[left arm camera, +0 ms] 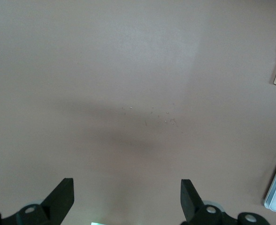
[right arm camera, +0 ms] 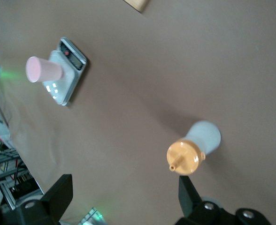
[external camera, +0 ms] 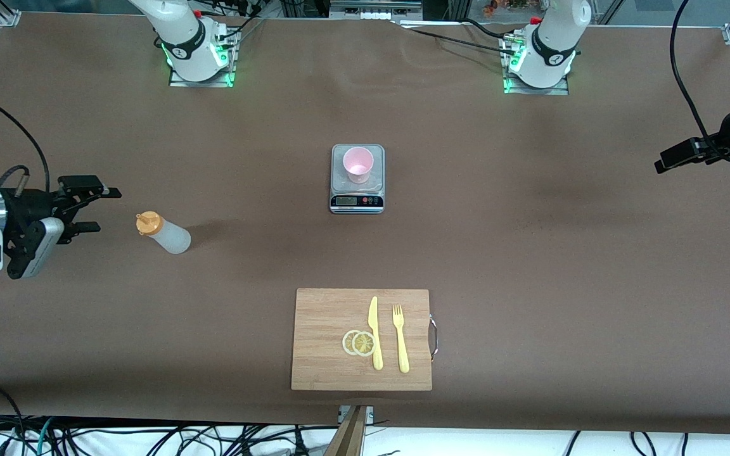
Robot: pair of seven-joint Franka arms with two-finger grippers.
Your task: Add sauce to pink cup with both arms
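The sauce bottle (external camera: 163,233), whitish with an orange nozzle cap, stands upright on the brown table toward the right arm's end. My right gripper (external camera: 105,209) hovers open beside it, a short gap away, with nothing between its fingers. In the right wrist view the sauce bottle (right arm camera: 196,150) sits just off one finger of that gripper (right arm camera: 125,187). The pink cup (external camera: 358,164) stands on a small kitchen scale (external camera: 357,201) at mid-table, and the cup (right arm camera: 44,70) also shows in the right wrist view. My left gripper (left arm camera: 127,187) is open over bare table near the left arm's end (external camera: 663,163).
A wooden cutting board (external camera: 327,316) lies nearer the front camera than the scale, bearing a yellow knife (external camera: 374,332), a yellow fork (external camera: 400,339) and two lemon slices (external camera: 358,342). Cables hang along the table's front edge.
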